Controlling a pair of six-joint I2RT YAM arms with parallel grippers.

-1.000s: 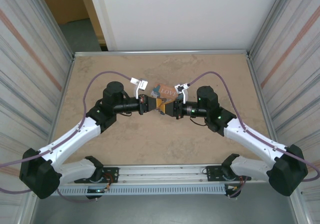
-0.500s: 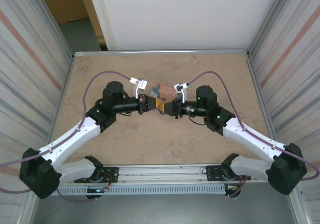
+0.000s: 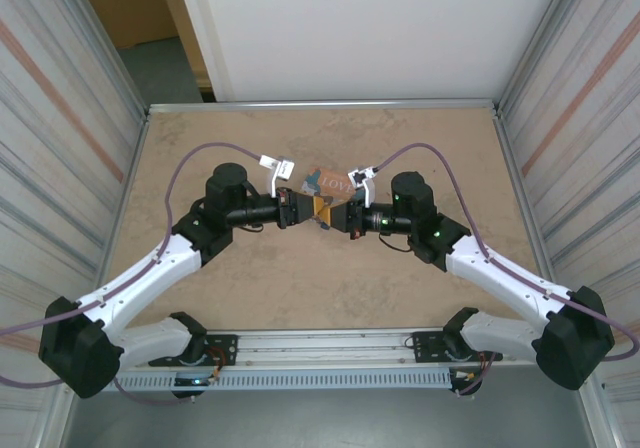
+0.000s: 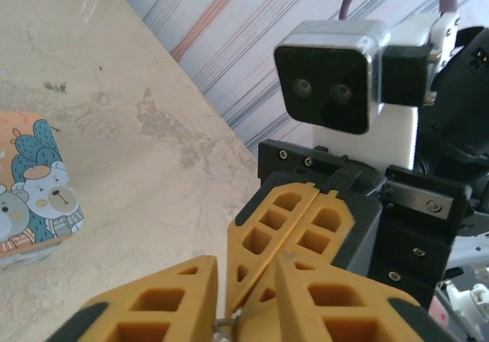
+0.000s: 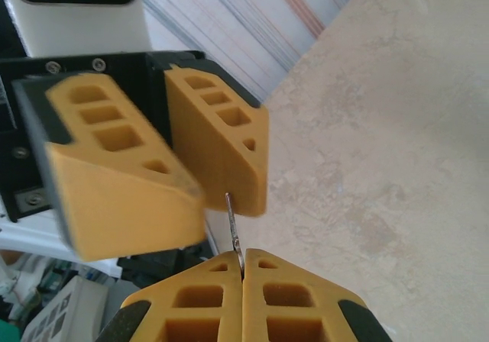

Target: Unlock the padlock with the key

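Both grippers meet tip to tip above the table's middle. My right gripper is shut on the key, a thin silvery blade that sticks out toward the left gripper and ends at the edge of one of its yellow fingers. In the left wrist view, a bit of silvery metal sits low between the left gripper's fingers, just where the right gripper's shut fingers end. The padlock's blue body is hidden. From above, the left gripper and right gripper nearly touch.
The colourful LOVE box lies on the table just behind the grippers. Striped walls close in the left and right sides. A metal rail runs along the near edge between the arm bases.
The right gripper has edged slightly down. Nothing else has visibly moved.
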